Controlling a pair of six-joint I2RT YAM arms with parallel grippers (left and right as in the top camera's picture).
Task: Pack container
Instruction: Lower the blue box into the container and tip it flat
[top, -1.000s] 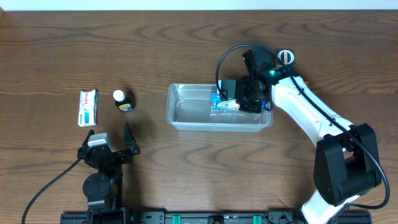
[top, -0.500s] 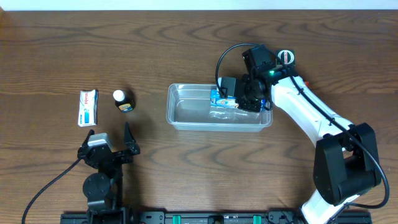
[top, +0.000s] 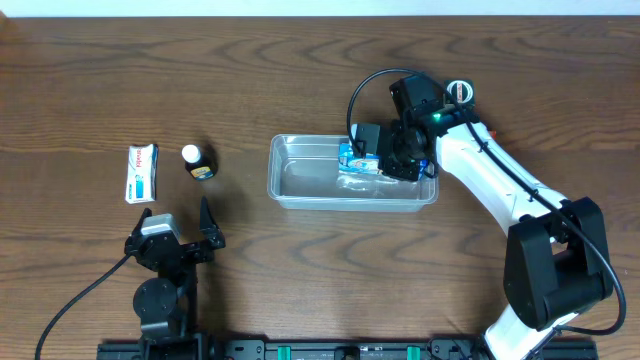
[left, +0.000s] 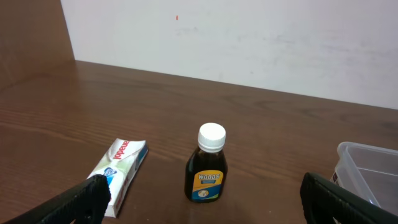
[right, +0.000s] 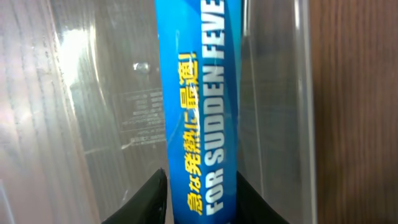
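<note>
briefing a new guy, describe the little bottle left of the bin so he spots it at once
Find the clear container in the middle, then look left of it. Two small things sit there: a flat white packet, and nearer the container, the bottle. It alone stands upright, dark with a white cap and yellow label.

The packet (right: 198, 106) between my black fingers (right: 153, 198) is blue with yellow and white lettering. Left of the clear container (top: 295, 182), the bottle (left: 207, 167) is dark brown, white-capped, yellow-labelled.
</note>
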